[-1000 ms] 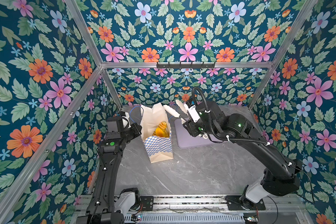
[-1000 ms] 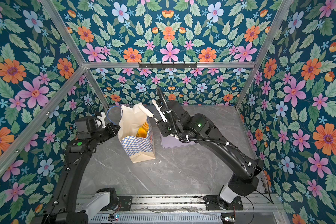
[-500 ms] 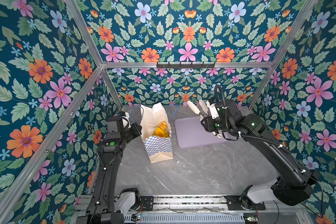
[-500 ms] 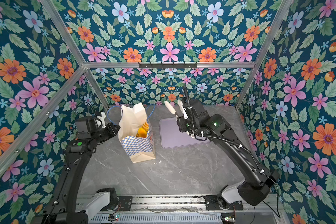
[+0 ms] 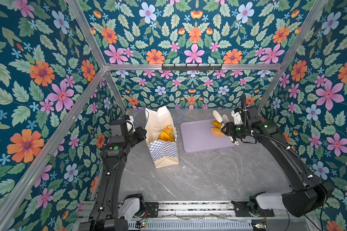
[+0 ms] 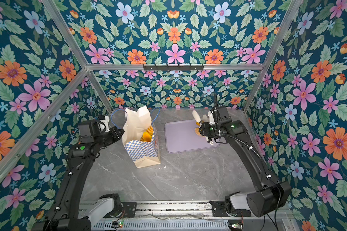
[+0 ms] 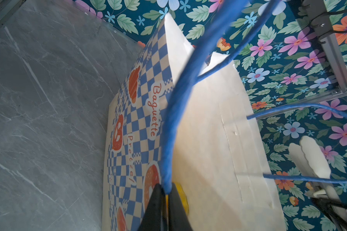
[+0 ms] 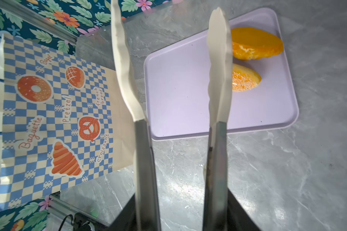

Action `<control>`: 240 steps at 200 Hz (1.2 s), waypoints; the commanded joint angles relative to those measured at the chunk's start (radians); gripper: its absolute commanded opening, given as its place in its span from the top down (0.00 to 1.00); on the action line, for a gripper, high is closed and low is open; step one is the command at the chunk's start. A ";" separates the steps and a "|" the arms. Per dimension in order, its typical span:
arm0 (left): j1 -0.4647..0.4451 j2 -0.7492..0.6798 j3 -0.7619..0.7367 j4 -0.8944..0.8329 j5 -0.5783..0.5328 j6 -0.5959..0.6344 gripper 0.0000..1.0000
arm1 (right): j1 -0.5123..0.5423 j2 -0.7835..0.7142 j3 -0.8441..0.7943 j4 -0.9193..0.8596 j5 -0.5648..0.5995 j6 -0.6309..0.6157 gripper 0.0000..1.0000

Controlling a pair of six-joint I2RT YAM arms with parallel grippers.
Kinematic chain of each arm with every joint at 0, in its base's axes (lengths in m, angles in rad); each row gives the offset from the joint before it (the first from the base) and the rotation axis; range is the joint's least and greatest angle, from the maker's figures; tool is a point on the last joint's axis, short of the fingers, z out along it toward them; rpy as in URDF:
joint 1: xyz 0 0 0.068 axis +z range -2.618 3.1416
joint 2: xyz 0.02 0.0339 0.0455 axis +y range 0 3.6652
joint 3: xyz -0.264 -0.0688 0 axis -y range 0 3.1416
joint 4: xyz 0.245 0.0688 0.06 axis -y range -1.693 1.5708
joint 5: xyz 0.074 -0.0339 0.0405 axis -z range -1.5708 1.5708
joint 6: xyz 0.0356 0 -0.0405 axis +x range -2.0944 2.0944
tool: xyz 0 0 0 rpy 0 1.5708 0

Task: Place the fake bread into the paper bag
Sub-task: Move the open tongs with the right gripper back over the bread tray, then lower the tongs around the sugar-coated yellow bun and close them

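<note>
Gripping the tongs (image 8: 218,140), the right gripper (image 8: 181,216) holds them above the tray (image 8: 178,90), tips spread and empty. The seeded loaf (image 8: 246,80) and a plain roll (image 8: 256,44) lie on the tray just outside one tip, not between the two. More bread (image 5: 165,134) sits in the bag (image 5: 164,152), whose cord handle (image 7: 174,120) the left gripper (image 7: 165,200) pinches.

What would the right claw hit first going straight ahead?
The tongs in the right gripper point past the fake bread on the tray, toward bare table or the flowered wall beyond; depth is unclear.
</note>
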 commanded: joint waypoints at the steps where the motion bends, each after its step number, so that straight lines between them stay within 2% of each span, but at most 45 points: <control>1: 0.001 0.001 -0.006 0.011 0.010 0.003 0.89 | -0.035 0.002 -0.029 0.057 -0.064 0.026 0.49; 54: 0.000 0.001 -0.017 0.018 0.011 0.000 0.89 | -0.109 0.043 -0.112 0.084 -0.096 0.033 0.49; 131: 0.001 0.000 -0.028 0.025 0.014 -0.006 0.89 | -0.236 0.096 -0.240 0.189 -0.211 0.068 0.49; 240: 0.001 0.001 -0.028 0.024 0.012 -0.008 0.89 | -0.268 0.174 -0.293 0.262 -0.244 0.085 0.47</control>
